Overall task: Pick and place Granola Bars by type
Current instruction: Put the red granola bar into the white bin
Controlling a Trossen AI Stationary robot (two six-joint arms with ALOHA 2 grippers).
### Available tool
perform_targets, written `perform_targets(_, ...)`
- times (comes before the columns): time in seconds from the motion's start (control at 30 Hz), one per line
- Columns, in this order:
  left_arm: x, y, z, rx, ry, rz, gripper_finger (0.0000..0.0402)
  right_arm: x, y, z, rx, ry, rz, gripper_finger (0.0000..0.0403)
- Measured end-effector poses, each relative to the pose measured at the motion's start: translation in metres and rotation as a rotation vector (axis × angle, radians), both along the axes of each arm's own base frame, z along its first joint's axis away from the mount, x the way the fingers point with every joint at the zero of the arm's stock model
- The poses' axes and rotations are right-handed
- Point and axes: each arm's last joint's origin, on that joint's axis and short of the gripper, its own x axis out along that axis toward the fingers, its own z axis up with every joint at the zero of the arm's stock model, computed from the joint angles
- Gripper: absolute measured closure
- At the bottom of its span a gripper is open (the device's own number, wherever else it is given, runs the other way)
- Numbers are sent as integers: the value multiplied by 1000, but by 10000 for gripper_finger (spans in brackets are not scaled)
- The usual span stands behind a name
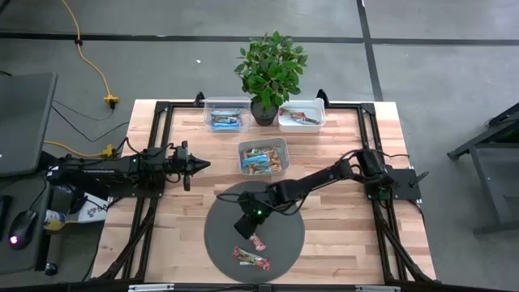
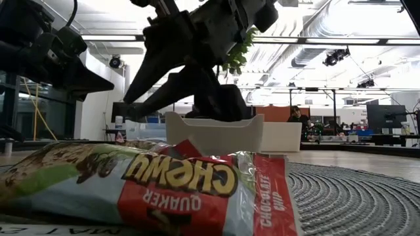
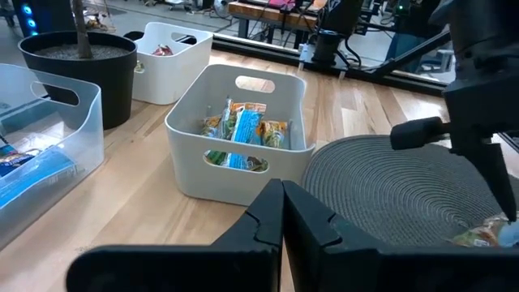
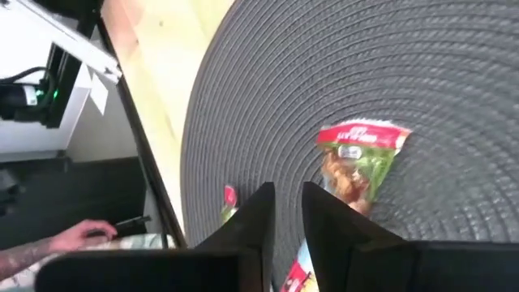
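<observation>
Two granola bars lie flat on the round grey mat (image 1: 284, 219) near the table's front edge. One has a red wrapper (image 1: 258, 242); the other, red and green (image 1: 251, 259) (image 4: 361, 158), lies closer to the front and fills the low view (image 2: 164, 183). My right gripper (image 1: 243, 229) (image 4: 288, 203) hangs slanting down over the mat, its fingers a narrow gap apart with nothing between them. The red bar (image 4: 229, 197) shows partly behind the fingers. My left gripper (image 1: 204, 165) (image 3: 282, 203) waits shut at the table's left, above the wood.
A white bin (image 1: 263, 144) (image 3: 235, 170) holding several bars stands just behind the mat. At the far edge are a clear bin (image 1: 227, 104) with blue bars, a potted plant (image 1: 270, 69) and another white bin (image 1: 302, 126). A person's hand (image 4: 57, 239) shows beyond the table.
</observation>
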Motion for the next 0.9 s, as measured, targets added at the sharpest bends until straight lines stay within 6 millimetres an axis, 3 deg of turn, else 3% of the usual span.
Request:
perform_targets(0.17,0,0,0,0,0,-1,401,-3,9,1,26,3,59,337)
perform_targets(0.4,0,0,0,0,0,-1,401,-6,25,3,29,-27,110,279)
perform_targets(0.7,0,0,0,0,0,-1,401,-9,39,3,-84,-74,72,198)
perform_targets(0.9,0,0,0,0,0,-1,401,-7,37,5,-151,-125,15,157)
